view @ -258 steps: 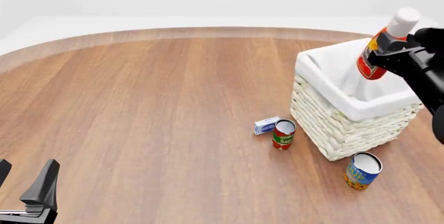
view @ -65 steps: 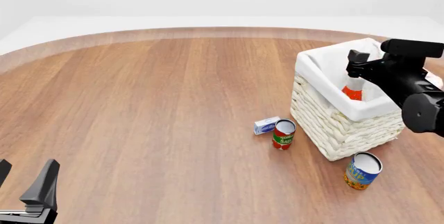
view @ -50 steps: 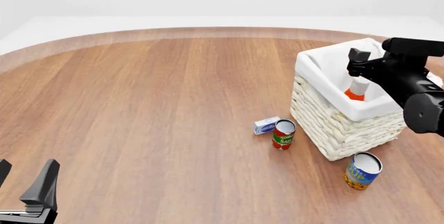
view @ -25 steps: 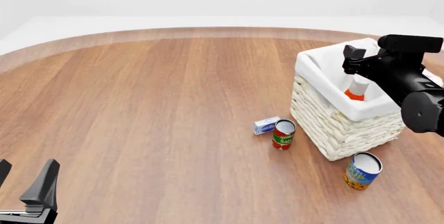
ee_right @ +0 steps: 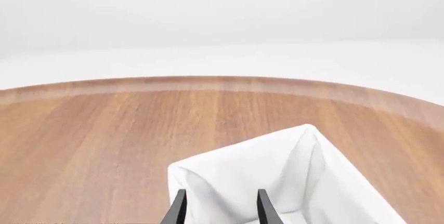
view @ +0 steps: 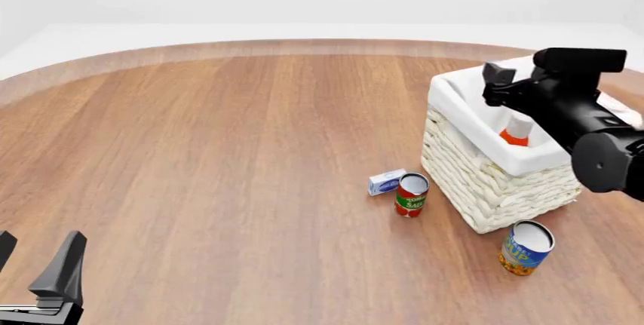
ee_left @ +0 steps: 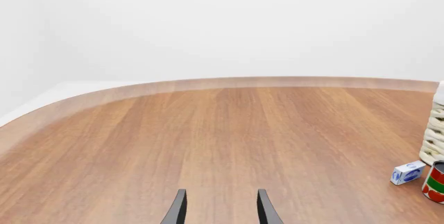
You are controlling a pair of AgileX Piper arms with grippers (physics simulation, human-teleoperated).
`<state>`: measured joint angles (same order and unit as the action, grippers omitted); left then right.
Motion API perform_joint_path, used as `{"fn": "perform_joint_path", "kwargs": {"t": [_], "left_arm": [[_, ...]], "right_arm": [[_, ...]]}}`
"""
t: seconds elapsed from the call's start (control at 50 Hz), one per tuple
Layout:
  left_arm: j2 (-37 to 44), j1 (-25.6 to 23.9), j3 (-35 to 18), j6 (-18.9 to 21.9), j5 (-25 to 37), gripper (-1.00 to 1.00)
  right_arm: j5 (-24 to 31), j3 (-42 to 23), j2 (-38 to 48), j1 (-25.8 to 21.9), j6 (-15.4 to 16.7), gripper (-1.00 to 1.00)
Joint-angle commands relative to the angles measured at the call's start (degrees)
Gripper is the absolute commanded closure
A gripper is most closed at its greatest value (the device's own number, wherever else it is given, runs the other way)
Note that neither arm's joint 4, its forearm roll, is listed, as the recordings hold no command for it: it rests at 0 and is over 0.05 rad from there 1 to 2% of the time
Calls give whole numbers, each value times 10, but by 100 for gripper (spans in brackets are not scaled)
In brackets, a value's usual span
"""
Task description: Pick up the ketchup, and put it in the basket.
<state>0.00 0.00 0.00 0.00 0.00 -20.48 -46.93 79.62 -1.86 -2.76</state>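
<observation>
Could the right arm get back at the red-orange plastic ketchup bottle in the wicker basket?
Probably yes: the right gripper hangs open above the cloth-lined cream wicker basket, and the red-orange plastic ketchup bottle stands uncovered inside.

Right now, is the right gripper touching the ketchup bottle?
Apart. In the right wrist view the right gripper has its fingers spread with only the basket lining between them; the front view shows the ketchup down inside, below the gripper.

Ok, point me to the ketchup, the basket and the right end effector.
ketchup point(view: 514, 134), front view, on its orange shoulder showing inside the basket.
basket point(view: 473, 185), front view, on its woven near wall.
right end effector point(ee_right: 218, 208), right wrist view, midway between its two dark fingertips, which stand apart over the basket's white lining.
</observation>
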Motion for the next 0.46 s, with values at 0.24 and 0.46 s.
{"fn": "perform_joint_path", "kwargs": {"t": [0.24, 0.46], "left_arm": [[0, 0, 0, 0, 0, -100], [0, 0, 0, 0, 0, -100]], "right_arm": [[10, -6, -20, -45, 5, -100], [10, -8, -23, -61, 8, -100]]}}
